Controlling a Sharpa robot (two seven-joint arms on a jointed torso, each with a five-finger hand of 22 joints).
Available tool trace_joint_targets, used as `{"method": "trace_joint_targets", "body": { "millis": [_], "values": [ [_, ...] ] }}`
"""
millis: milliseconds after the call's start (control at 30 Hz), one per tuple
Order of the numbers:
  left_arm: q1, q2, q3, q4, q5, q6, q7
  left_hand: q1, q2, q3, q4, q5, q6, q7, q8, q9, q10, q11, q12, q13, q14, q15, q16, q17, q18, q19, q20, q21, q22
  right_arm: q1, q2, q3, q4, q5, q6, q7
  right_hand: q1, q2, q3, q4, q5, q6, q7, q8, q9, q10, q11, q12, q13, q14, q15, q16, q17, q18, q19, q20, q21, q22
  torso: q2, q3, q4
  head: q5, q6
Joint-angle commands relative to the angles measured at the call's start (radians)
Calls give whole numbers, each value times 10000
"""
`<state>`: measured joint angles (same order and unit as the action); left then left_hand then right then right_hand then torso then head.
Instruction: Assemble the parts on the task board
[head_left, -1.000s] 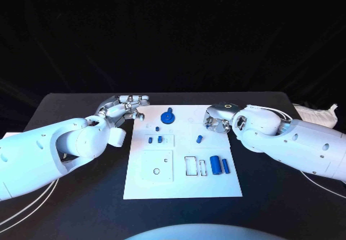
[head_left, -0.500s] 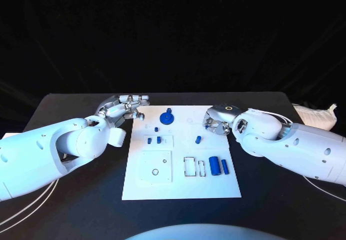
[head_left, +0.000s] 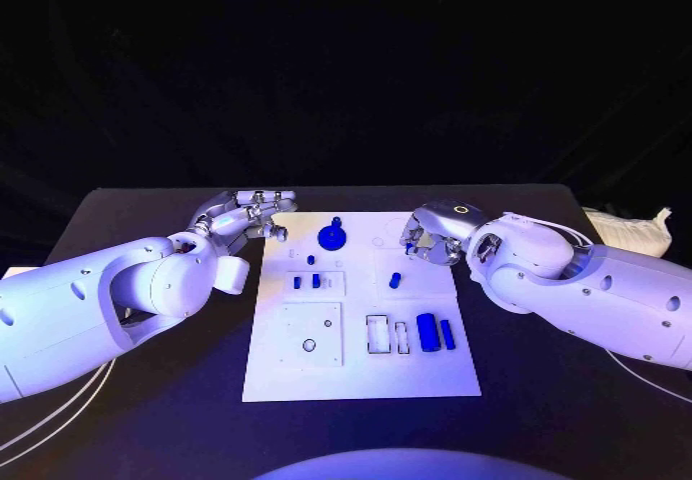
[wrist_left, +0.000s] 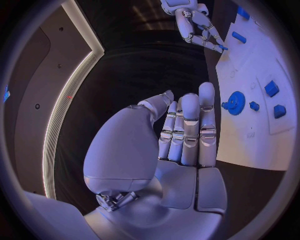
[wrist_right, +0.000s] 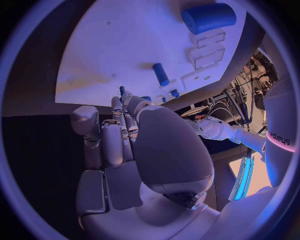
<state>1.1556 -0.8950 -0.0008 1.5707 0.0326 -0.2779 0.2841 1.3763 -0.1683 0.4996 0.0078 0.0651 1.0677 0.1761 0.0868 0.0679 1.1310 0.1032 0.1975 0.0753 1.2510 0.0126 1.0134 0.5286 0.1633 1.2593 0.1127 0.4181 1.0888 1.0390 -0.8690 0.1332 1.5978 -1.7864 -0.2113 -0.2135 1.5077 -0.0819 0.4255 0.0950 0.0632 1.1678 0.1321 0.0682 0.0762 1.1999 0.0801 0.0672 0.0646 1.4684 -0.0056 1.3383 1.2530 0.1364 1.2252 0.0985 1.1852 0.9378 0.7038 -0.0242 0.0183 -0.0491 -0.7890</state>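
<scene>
White task board (head_left: 361, 370) has stayed in place; parts unassembled. Right hand (head_left: 428, 240) has edged inward, grasp unclear; left hand (head_left: 248, 215) empty, fingers straight.

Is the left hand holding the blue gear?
No, the left hand hovers by the board's far left corner with nothing in it, and the gear lies apart on the board.

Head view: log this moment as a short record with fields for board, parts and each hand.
board: white rectangular task board in the middle of the black table
gear: round blue toothed gear at the board's far end
cylinders: thick blue cylinder beside a thinner blue bar, on the board's right side
left hand: at the board's far left corner, holding nothing
right hand: over the board's far right edge; grasp unclear
</scene>
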Motion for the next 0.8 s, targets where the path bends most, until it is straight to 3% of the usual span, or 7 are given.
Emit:
{"method": "trace_joint_targets", "body": {
  "millis": [33,267,467,567,800],
  "values": [
    [3,-1,6,17,55,272,182,46,36,-63,12,-28,-79,-5,-30,-8,-69,-15,54,-1,-98,6,-39,-15,180,-56,-21,-36,-8,6,2,18,329,229,-218,-27,-77,-14,79,5,-49,0,69,-3,6,15,-28,-1,3,495,0,43,15,-113,69,-11,69,23,1,1,44,42,-27],
    [3,-15,6,11,67,262,195,46,36,-63,12,-28,-79,-5,-30,-8,-69,-15,54,-1,-98,6,-39,-15,180,-56,-21,-36,-8,-78,143,30,1071,400,-308,76,-72,-16,199,-73,-28,-4,77,-5,6,23,-26,-1,6,497,1,62,25,-112,72,-8,85,33,12,-5,34,279,-66],
    [3,22,6,16,69,280,203,46,36,-63,12,-28,-79,-5,-30,-8,-69,-15,54,-1,-98,6,-39,-15,180,-56,-21,-36,-8,-372,513,21,1638,407,-288,206,-75,-18,261,-117,-10,-8,88,-6,6,24,-21,-3,6,498,3,75,34,-112,74,-8,95,39,-3,-14,34,711,-160],
    [3,40,6,22,69,283,199,51,56,-73,11,-26,-91,3,-33,-9,-90,-9,63,-4,-120,10,-64,-59,179,-60,-19,-50,-20,-560,725,4,1761,388,-247,263,-84,-13,288,-130,-5,-13,95,-8,5,20,-16,-6,5,497,5,75,29,-110,67,-7,91,30,4,-11,32,925,-244],
    [3,86,6,33,70,272,192,39,41,-131,4,-29,-175,46,-67,-20,-154,22,77,-14,-142,31,-80,-97,175,-64,-7,-83,-49,-951,1191,-66,1647,151,-146,365,-95,-12,338,-165,6,-28,105,-14,3,10,-8,-11,4,494,11,70,16,-106,56,-4,87,16,-8,-19,32,1185,-368]
  ]
}}
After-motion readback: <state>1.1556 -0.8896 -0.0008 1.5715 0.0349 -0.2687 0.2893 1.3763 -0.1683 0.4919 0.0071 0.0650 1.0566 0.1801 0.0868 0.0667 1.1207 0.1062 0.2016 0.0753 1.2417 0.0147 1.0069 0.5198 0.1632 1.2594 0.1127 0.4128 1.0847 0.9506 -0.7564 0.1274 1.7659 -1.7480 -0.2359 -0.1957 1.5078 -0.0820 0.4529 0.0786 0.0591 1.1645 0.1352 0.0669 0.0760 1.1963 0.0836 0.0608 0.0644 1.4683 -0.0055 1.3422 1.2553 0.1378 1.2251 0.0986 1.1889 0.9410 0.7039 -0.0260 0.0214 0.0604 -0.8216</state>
